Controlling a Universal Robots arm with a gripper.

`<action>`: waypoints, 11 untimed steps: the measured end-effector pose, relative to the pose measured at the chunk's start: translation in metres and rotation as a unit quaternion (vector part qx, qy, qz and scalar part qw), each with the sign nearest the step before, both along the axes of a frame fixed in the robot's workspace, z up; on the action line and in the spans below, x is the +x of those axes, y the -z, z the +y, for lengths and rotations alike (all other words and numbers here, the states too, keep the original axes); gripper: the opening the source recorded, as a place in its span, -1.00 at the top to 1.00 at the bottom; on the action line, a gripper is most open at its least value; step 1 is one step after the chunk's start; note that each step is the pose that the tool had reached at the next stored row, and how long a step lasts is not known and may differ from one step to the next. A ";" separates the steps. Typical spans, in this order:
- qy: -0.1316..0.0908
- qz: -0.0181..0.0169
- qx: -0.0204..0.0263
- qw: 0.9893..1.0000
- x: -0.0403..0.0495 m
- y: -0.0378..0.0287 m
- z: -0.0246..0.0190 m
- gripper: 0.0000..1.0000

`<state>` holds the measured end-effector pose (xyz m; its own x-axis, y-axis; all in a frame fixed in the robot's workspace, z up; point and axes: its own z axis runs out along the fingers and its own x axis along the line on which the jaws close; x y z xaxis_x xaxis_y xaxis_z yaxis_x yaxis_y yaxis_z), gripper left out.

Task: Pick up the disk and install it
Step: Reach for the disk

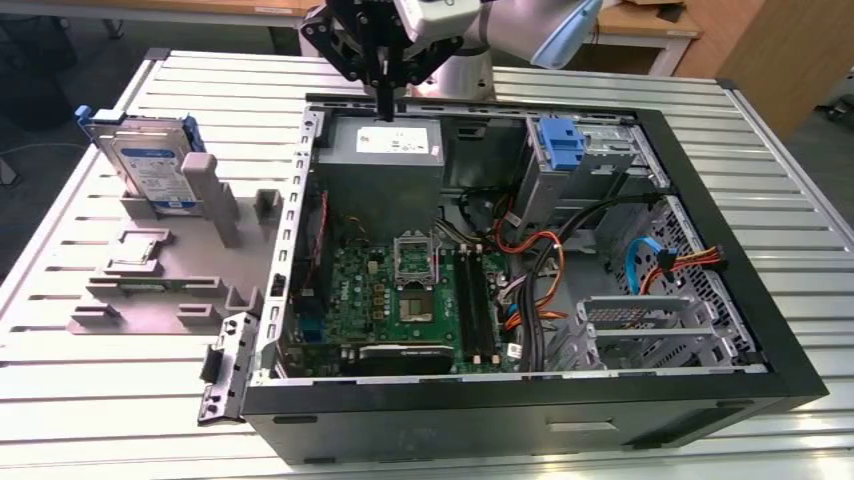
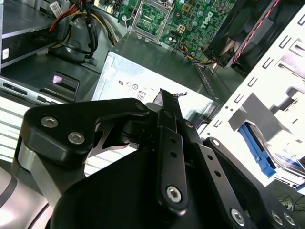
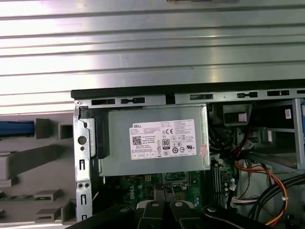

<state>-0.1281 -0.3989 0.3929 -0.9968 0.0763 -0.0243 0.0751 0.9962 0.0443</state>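
Over the far edge of the open computer case (image 1: 534, 405) in the exterior view, I am seeing the claw (image 1: 387, 108) hanging with its fingers pointing down. They are pressed together and holding nothing, just above the grey power supply (image 1: 384, 148). The disk (image 1: 144, 165) is standing upright in a grey fixture (image 1: 160, 290) on the slatted bench (image 1: 107, 420). It is outside the case and well apart from the claw, toward the exterior view's left, with its label facing the camera and its blue rail showing along the edges. Inside the case the green motherboard (image 1: 400, 290) is lying nearer the camera than the power supply, and a blue bracket (image 1: 561, 145) is sitting in the bay toward the exterior view's right. Moving to the second wrist view, I am looking along the claw's black links. The fingers (image 2: 167, 109) are lying closed against each other with nothing between them, and the power supply is sitting beyond their tips. Turning to the first wrist view, I am looking down on the power supply's labelled face, with bench slats beyond the case wall and orange and yellow cables (image 3: 267, 186) running beside it.
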 end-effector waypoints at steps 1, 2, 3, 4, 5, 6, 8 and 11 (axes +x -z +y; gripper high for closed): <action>0.000 0.000 0.000 1.000 -0.0002 0.0001 0.0000 0.80; 0.000 0.000 0.000 1.000 -0.0005 0.0002 0.0000 0.80; 0.000 0.000 0.000 1.000 -0.0009 0.0002 0.0000 0.80; 0.000 0.000 0.000 1.000 -0.0012 0.0003 0.0000 0.80; 0.000 0.000 0.000 1.000 -0.0016 0.0003 0.0000 0.80; 0.000 0.000 0.000 1.000 -0.0019 0.0003 0.0000 0.80; 0.000 0.000 0.000 1.000 -0.0020 0.0004 0.0000 0.80; 0.000 0.000 0.000 1.000 -0.0024 0.0005 0.0000 0.80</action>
